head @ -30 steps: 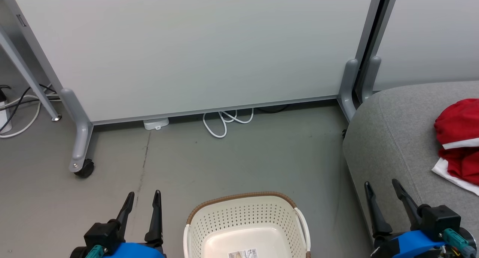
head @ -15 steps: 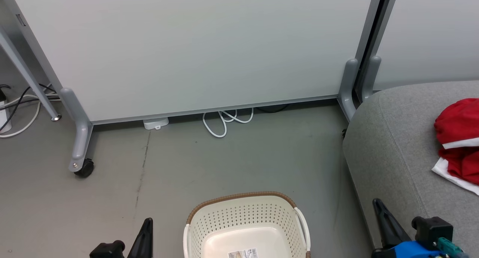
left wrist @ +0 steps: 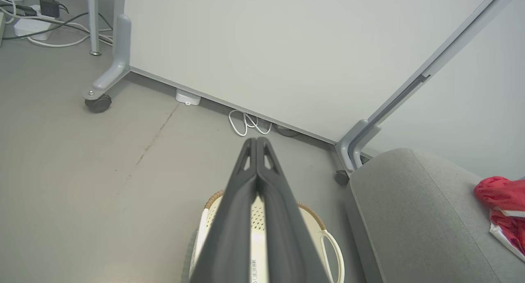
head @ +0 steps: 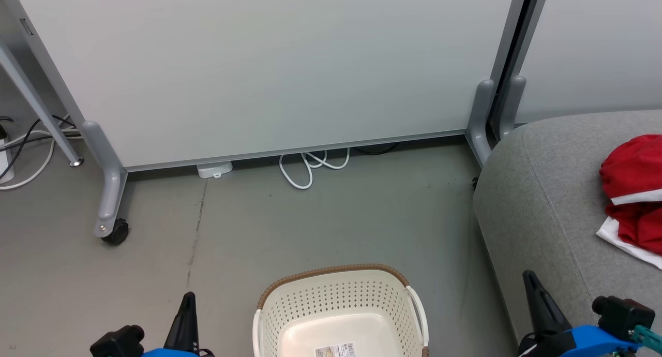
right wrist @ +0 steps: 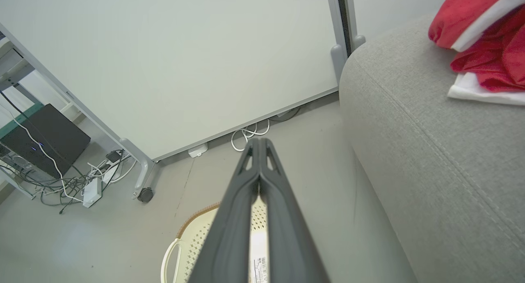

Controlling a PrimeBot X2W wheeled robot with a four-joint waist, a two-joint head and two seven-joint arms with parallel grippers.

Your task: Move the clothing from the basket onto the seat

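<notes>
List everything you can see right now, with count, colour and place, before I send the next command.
clothing: one heap, red with white trim, on the sofa
basket: one, cream with brown rim, floor, bottom centre; no clothing in the part seen
sofa: one, grey, right side
partition panels: two, pale with grey frames, across the back
castor: one, black, under the left panel foot
cable loop: one, white, under the panel edge
small box: one, white, left of the cable loop
cables: several, black and white, far left
black box: one, beyond those cables
floor: grey
left gripper: dark, shut, lower left
right gripper: dark, shut, lower right
</notes>
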